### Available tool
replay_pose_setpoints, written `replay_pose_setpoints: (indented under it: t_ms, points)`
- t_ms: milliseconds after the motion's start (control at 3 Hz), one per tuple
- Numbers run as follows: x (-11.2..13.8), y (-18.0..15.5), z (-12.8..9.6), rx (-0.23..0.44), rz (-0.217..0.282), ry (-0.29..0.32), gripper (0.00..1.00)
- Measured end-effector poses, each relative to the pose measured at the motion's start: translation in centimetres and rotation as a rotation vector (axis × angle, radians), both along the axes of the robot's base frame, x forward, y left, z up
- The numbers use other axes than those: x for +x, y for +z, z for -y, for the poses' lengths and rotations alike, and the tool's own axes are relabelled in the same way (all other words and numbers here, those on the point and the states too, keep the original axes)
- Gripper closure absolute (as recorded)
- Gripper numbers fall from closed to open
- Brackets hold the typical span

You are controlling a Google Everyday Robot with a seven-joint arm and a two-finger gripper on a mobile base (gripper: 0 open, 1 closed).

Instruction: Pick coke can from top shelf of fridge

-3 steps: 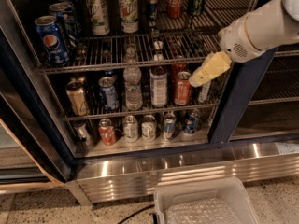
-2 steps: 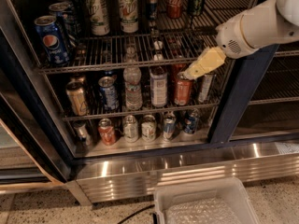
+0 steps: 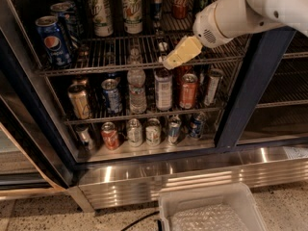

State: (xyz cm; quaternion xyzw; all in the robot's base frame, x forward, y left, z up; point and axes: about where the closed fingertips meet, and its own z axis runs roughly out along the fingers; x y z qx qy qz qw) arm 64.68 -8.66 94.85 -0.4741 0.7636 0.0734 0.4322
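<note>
The coke can (image 3: pixel 181 0) is a deep-red can with white script, standing at the back of the top shelf (image 3: pixel 96 66), a wire rack across the fridge (image 3: pixel 245 95). My gripper (image 3: pixel 166 61), with yellowish tips on a white arm, reaches in from the upper right. It hovers at the front rail of the top shelf, below and slightly left of the coke can and well apart from it. Nothing shows in the gripper.
A blue Pepsi can (image 3: pixel 54 40) and green-white cans (image 3: pixel 132 11) stand on the top shelf's left. The middle rack holds a water bottle (image 3: pixel 137 88) and an orange-red can (image 3: pixel 188 91). Small cans line the bottom. A clear plastic bin (image 3: pixel 211 211) sits on the floor.
My gripper has moved left and up, from the right side of the middle shelf to the front rail of the top shelf. The cans have not moved.
</note>
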Motion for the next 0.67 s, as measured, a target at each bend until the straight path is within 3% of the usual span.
replay_pose_setpoints:
  t_ms: [333, 667]
  points:
    - [0.9, 0.4, -1.5, 0.048, 0.036, -0.018, 0.00]
    - [2.6, 1.1, -2.5, 0.124, 0.097, -0.084, 0.00]
